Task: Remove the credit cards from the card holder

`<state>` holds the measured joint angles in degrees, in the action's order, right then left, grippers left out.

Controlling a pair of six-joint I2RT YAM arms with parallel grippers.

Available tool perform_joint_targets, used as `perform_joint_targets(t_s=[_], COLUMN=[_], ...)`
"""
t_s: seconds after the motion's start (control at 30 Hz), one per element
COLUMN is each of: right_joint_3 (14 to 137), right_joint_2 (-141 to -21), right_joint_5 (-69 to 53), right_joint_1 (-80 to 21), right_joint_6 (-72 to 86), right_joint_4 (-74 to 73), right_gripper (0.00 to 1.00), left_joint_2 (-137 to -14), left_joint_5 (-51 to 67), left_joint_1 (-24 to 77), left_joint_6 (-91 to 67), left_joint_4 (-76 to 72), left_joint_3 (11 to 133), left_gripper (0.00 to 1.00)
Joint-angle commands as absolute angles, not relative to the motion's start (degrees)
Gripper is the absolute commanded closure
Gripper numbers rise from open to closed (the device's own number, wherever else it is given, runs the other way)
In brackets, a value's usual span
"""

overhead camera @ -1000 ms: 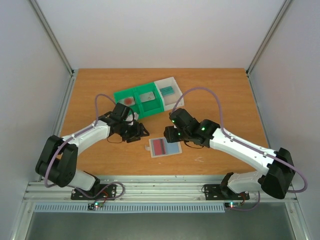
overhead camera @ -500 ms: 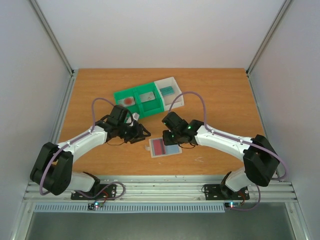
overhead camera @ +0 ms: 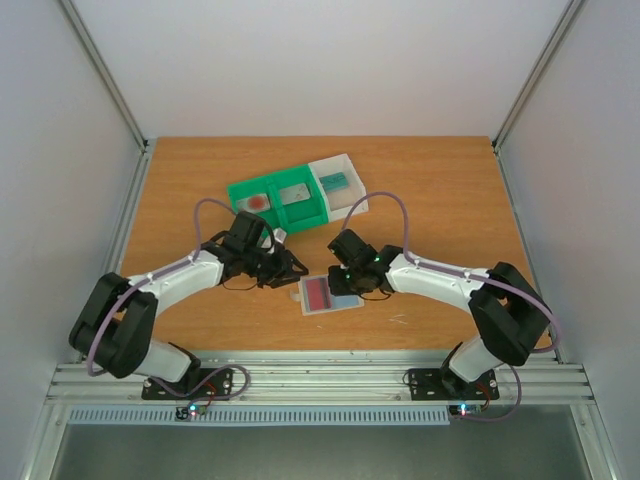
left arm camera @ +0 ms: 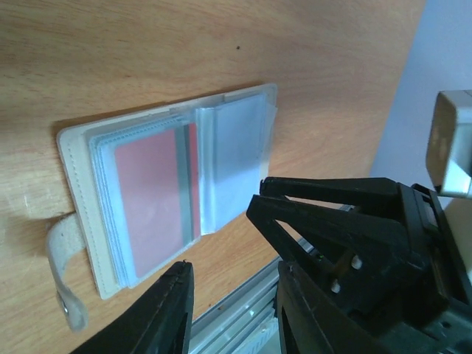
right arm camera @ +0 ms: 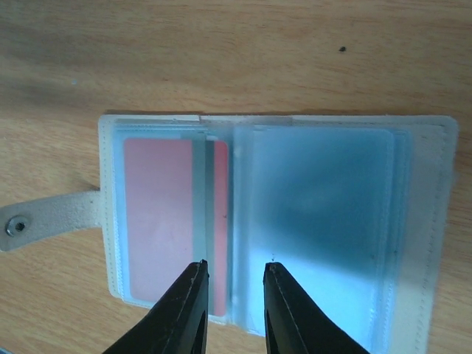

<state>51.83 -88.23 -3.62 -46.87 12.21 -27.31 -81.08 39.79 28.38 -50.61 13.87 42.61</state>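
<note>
My right tool (right arm camera: 234,267) hangs over one long edge of the open card holder (right arm camera: 317,214). Its fingers are a narrow gap apart with nothing caught between them, and the tips sit either side of the fold between the two clear pockets. I cannot tell whether they touch the plastic.

My left tool (left arm camera: 234,271) sits near the holder on its tab side, clear of it. Its fingers are also parted and grip nothing.

The holder lies flat on the tabletop (right arm camera: 221,59) between the two tools. One pocket shows a red card (right arm camera: 158,214) with a grey stripe. The other pocket looks pale blue, and I cannot make out what is in it. The tab (right arm camera: 51,214) sticks out from the short edge beside the red card.

Farther back stands a green tray (overhead camera: 300,222), with a white card (overhead camera: 257,201) bearing a red circle in one compartment and a grey card (overhead camera: 296,194) in the other. Just beside it, a white tray (overhead camera: 352,197) holds a teal card (overhead camera: 335,181).
</note>
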Motion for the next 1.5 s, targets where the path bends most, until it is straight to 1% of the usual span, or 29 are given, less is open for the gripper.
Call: perform_joint_targets(t_s=[0.0,0.13,0.3,0.37,0.57,0.67,0.93,1.2,1.3,1.47], right_joint_3=[50.98,51.37,51.8,52.07,51.57,51.37,50.16,49.27,48.88,48.27], right_joint_2=[-90.31,-92.58,-95.02,-95.9,-96.1,-96.94,-97.31,-97.47,-97.72,-97.25], right_joint_5=[-8.06,-11.02,-12.13,-12.1,-10.11,-10.0,-8.05,-6.94,-6.89,-7.16], right_joint_1=[-46.23,-46.14,-45.73,-45.5,-45.35,-45.35,-45.35,-45.35,-45.35,-45.26], right_joint_6=[13.01,12.64,12.33,12.23,11.88,11.79,11.67,12.39,12.71,13.02], right_joint_4=[-22.02,-20.18,-19.31,-19.67,-20.48,-20.48,-20.92,-21.01,-20.72,-20.23], right_gripper=[0.79,0.8,0.86,0.88,0.89,0.9,0.99,0.99,0.99,0.99], left_joint_2=[-84.75,-86.87,-87.57,-87.74,-88.61,-89.52,-91.16,-90.16,-89.75,-90.7], left_joint_5=[41.73,40.49,36.88,36.19,35.67,36.24,38.07,38.51,39.71,42.18], left_joint_1=[28.65,28.65,28.65,28.65,28.65,28.65,28.65,28.67,28.65,28.65], left_joint_6=[-51.92,-51.48,-47.5,-46.83,-45.93,-45.89,-47.22,-48.44,-50.23,-55.1], left_joint_4=[8.14,9.06,13.49,14.23,14.35,13.0,8.31,6.04,1.75,-7.14], left_joint_3=[41.53,41.02,41.54,41.44,41.19,40.81,39.39,38.82,37.68,35.63], left_gripper=[0.67,0.67,0.68,0.7,0.71,0.71,0.71,0.7,0.65,0.63])
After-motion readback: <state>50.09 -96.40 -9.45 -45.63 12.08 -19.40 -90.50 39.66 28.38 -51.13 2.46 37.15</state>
